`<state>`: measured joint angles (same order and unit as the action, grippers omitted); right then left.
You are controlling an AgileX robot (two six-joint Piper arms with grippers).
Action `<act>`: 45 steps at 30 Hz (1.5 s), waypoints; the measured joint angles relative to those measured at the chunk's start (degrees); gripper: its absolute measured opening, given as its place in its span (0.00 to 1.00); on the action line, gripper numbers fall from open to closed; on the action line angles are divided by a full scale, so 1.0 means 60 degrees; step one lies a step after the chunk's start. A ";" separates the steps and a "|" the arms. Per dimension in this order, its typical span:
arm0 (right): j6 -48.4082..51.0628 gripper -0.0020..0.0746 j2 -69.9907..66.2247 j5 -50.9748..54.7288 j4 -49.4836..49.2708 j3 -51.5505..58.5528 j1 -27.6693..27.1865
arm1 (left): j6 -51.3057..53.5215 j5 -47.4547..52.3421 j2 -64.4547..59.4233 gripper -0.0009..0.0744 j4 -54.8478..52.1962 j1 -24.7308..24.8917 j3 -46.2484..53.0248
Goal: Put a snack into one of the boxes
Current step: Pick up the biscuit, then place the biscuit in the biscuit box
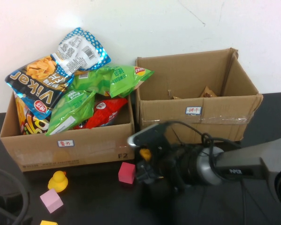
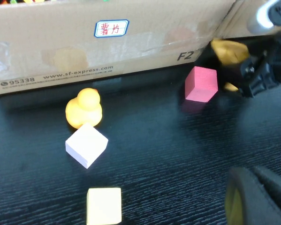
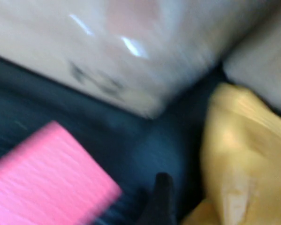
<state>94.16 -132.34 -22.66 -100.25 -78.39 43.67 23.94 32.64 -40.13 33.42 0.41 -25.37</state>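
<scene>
Both boxes are matt brown corrugated cardboard; the tall plain box (image 1: pixel 196 101) carries a glossy clear tape band and a white paper label, the lower printed box (image 1: pixel 70 143) black ink lettering. Snack bags (image 1: pixel 72 86) are shiny, crinkled plastic film. Table (image 2: pixel 178 164) is dark with fine grain lines. Pink cube (image 2: pixel 201 84) looks matt; duck (image 2: pixel 84 108) smooth, rubbery yellow.
</scene>
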 joint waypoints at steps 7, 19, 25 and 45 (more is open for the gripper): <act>-0.1465 0.78 0.0268 0.0272 -0.0013 0.0982 -0.0022 | 0.0000 0.0035 0.0000 0.01 0.0016 0.0000 0.0000; -0.0530 0.31 0.1144 0.0510 -0.0035 0.1148 -0.0022 | 0.0097 0.0073 0.0000 0.01 0.0016 0.0000 0.0000; 0.0159 0.28 0.2706 -0.0713 -0.0120 0.1163 0.0270 | 0.0198 0.0073 0.0000 0.01 0.0016 0.0000 0.0000; -0.0579 0.66 0.3538 0.0426 -0.0099 -0.0423 -0.2135 | 0.0295 0.0120 0.0000 0.01 0.0257 0.0000 0.0000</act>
<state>90.69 -111.12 -20.11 -100.84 -80.92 30.86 25.70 33.36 -40.13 34.96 0.41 -25.37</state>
